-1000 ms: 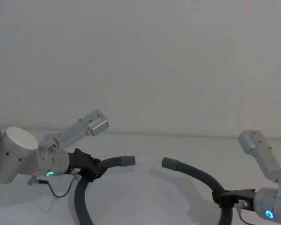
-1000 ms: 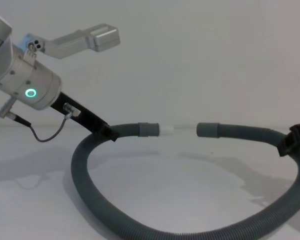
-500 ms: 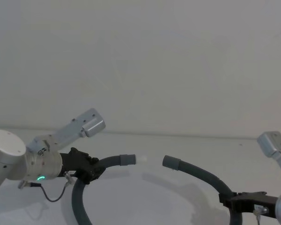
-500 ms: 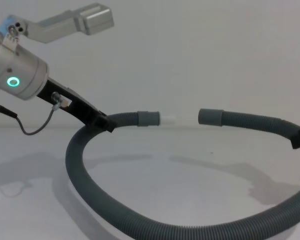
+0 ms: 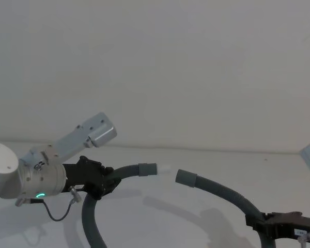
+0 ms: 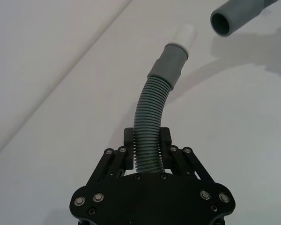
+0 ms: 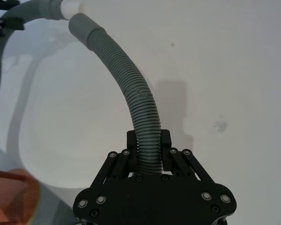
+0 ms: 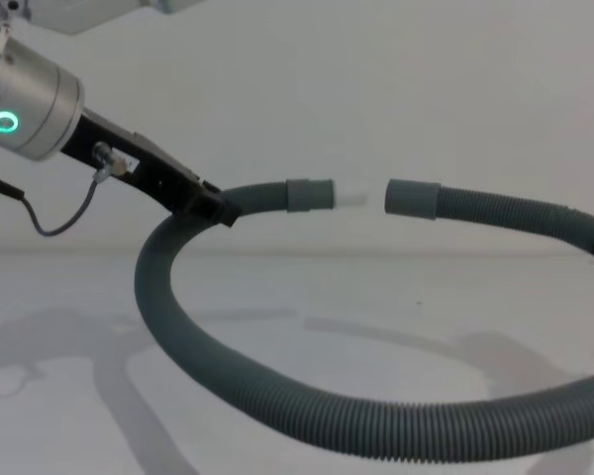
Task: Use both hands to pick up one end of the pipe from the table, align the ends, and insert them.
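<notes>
The pipe [image 8: 277, 411] is a dark grey corrugated hose hanging in a loop above the white table [image 8: 69, 297]. My left gripper [image 5: 106, 183] is shut on the hose a short way behind one cuff [image 8: 310, 195], which carries a whitish tip [image 8: 348, 198]. At the lower right, my right gripper [image 5: 261, 225] is shut on the hose well behind the other cuff [image 8: 413, 197]. The two ends face each other at about the same height, a small gap apart. In the left wrist view the open cuff mouth [image 6: 225, 21] sits slightly to one side of the tip [image 6: 187, 33].
A thin black cable [image 8: 49, 223] dangles from my left wrist. An orange object [image 7: 9, 197] lies at the edge of the right wrist view. A plain white wall [image 5: 170, 72] stands behind the table.
Both arms have lifted the hose ends higher. The tipped cuff has moved right toward the other cuff, so the gap between them is narrower.
</notes>
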`<action>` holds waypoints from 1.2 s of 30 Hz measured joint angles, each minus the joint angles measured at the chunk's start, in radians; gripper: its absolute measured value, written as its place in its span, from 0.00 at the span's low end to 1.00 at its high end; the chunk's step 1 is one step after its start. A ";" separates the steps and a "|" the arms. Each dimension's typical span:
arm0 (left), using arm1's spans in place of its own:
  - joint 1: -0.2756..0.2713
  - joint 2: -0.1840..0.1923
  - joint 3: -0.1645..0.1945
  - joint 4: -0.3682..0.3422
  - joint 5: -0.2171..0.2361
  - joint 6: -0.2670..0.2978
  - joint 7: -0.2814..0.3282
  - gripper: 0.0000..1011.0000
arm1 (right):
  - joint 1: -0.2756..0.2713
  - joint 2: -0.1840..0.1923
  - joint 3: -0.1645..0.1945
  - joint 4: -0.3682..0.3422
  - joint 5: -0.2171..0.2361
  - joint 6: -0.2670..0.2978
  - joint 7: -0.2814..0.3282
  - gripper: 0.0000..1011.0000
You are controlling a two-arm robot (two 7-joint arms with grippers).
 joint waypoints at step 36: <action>0.055 0.089 -0.042 -0.198 -0.039 0.065 0.042 0.29 | -0.004 0.051 0.038 -0.031 0.086 0.006 0.068 0.25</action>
